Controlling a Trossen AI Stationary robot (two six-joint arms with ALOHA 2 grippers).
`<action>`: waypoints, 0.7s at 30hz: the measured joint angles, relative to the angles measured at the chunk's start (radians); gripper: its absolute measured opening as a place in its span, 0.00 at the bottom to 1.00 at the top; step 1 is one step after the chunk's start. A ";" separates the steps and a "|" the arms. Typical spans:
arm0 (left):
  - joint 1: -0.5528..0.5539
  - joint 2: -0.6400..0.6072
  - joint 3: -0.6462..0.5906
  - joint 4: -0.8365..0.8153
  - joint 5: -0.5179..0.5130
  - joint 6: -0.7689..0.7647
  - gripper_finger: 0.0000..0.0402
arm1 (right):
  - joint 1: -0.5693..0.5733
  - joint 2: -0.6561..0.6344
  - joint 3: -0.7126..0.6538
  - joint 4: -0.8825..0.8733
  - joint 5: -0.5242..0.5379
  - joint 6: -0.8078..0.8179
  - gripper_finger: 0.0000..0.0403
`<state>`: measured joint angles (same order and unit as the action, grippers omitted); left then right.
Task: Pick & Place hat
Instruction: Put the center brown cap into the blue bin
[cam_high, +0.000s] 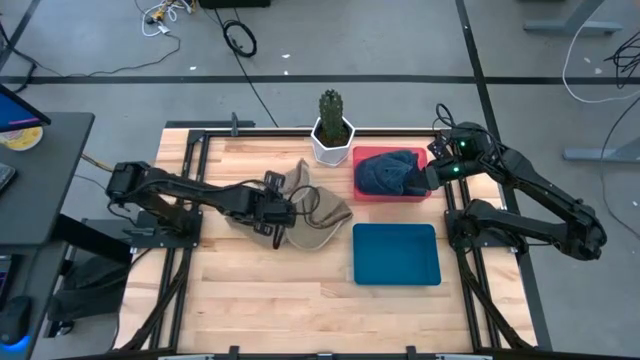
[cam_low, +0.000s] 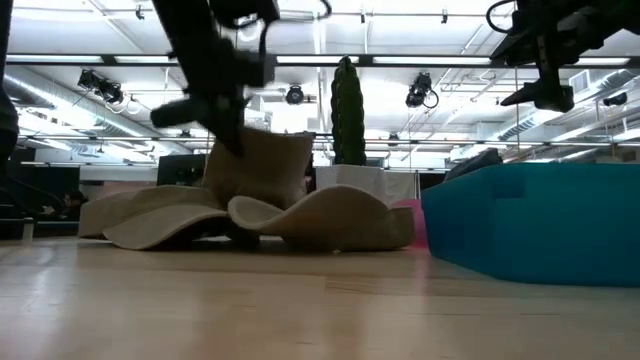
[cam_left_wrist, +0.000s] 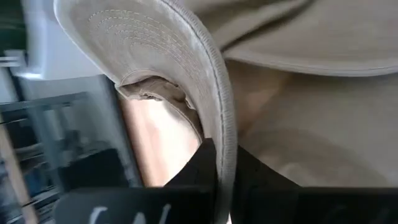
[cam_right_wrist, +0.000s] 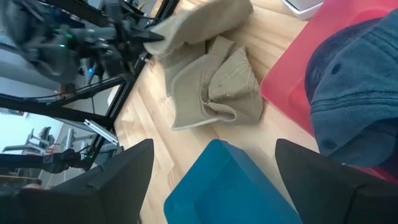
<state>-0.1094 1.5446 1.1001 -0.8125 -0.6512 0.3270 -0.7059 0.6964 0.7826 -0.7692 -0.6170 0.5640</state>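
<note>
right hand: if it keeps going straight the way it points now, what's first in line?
Likely the tan hats: the right wrist view shows them ahead, beyond the open right hand fingers. The blue tray lies nearer. Depth is unclear, but it should clear the tray.

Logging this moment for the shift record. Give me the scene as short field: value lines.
left tool: shut on the brim of a tan hat, part lifted off the table
right tool: open, above the blue hat
blue hat: in the red tray
blue tray: nothing in it
potted cactus: behind the trays
</note>
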 joint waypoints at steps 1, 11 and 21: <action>-0.004 -0.010 0.018 -0.019 -0.027 0.001 0.03 | 0.000 0.000 0.000 0.000 0.000 0.000 0.83; -0.007 -0.076 0.262 -0.093 -0.223 -0.009 0.03 | 0.000 0.000 0.000 0.025 0.001 -0.007 0.83; -0.007 -0.081 0.524 -0.099 -0.293 -0.421 0.03 | 0.000 0.000 0.000 0.019 0.022 -0.023 0.83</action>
<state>-0.1165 1.4635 1.6245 -0.9117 -0.9438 -0.0942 -0.7059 0.6964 0.7828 -0.7503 -0.5953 0.5413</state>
